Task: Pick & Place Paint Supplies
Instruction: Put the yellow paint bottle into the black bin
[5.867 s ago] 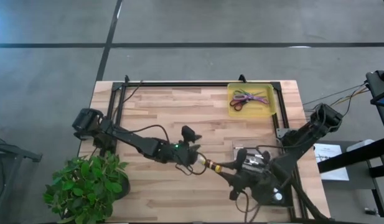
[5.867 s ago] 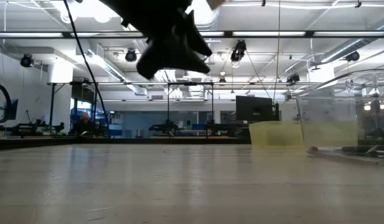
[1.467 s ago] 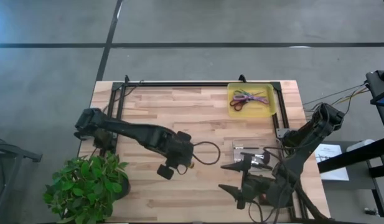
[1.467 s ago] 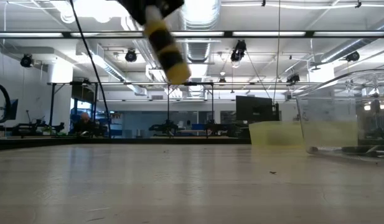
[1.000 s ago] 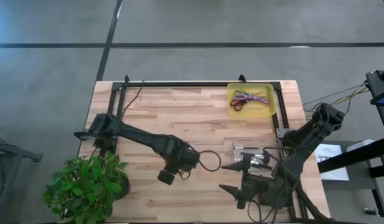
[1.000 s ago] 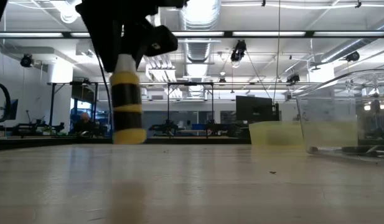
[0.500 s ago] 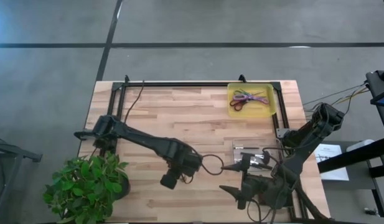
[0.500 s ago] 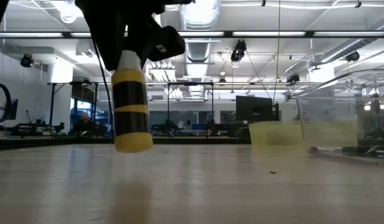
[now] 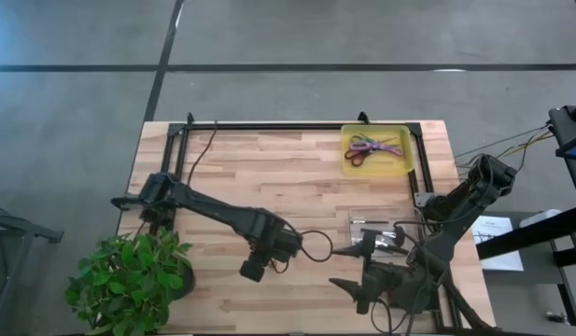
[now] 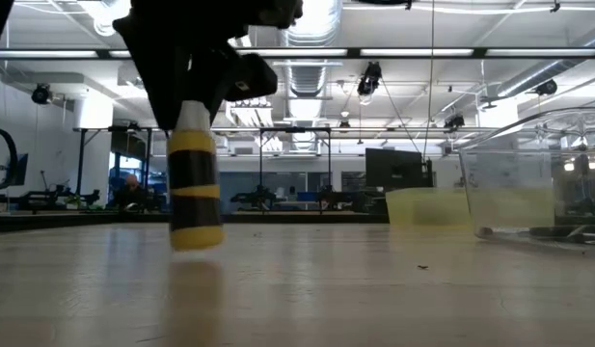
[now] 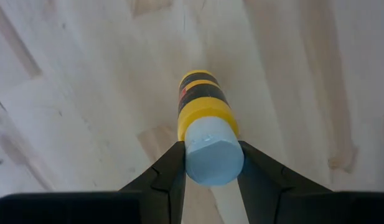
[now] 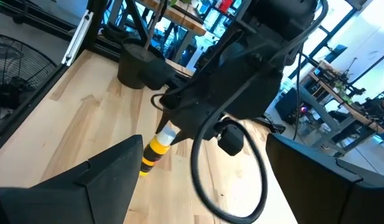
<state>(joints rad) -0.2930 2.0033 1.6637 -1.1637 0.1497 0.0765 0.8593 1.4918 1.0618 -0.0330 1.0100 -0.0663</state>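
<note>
While the overhead view hides it beneath the left gripper [image 9: 254,271], the low view shows the yellow paint bottle [image 10: 195,188] clamped at its cap, hanging upright just above the table [image 10: 374,289]; the right gripper [image 9: 348,266] waits, fingers spread, near the clear bin [image 10: 533,178].

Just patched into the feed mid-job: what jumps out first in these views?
The left gripper grips a yellow paint bottle with black bands by its pale cap, upright, just above the bare wood near the table middle. At the far right corner, a yellow tray holds scissors. The right gripper waits open near the front edge.
</note>
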